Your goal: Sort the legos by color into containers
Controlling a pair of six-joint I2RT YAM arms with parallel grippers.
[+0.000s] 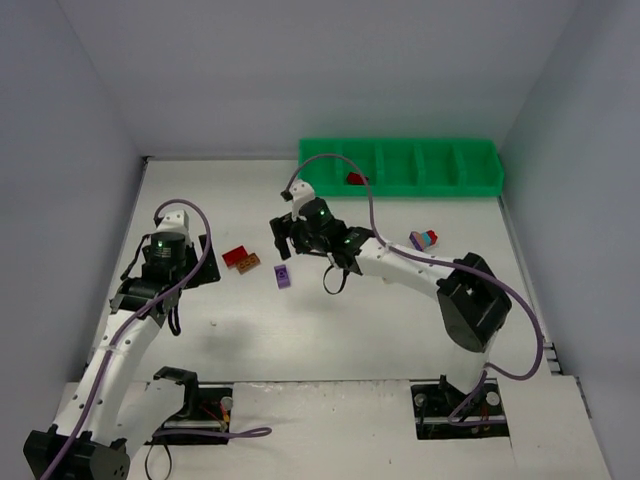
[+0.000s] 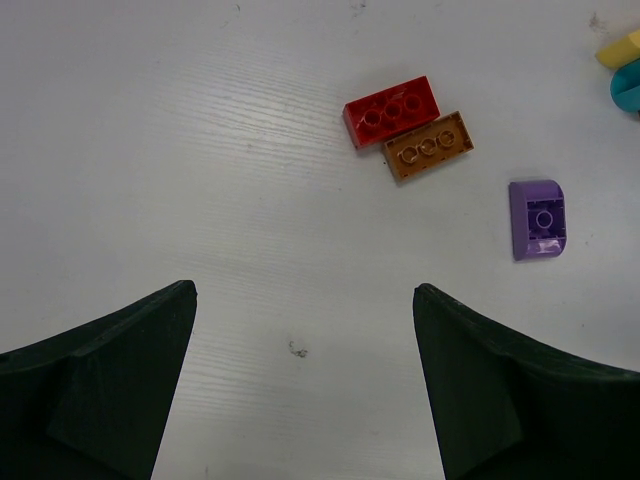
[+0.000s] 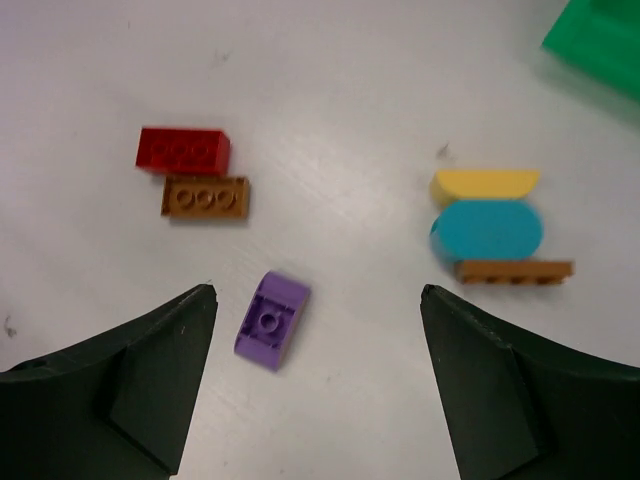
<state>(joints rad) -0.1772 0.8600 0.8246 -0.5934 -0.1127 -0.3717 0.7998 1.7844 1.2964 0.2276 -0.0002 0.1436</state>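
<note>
At mid-desk, right tool (image 3: 317, 292) wide and empty over purple brick (image 3: 272, 320), likely lined up to pick it.
Left tool (image 2: 302, 290) wide, empty, towards left edge; red brick (image 2: 392, 110) touching brown brick (image 2: 429, 145); tray (image 1: 480, 185) at far edge.

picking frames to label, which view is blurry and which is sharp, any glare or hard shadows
Right wrist view: soft all over, most on the yellow, blue and brown stack and the green tray corner. Left wrist view: sharp, the holes in the red brick and purple brick read clearly. Top view: even light, no glare, only faint soft shadows on the table.
</note>
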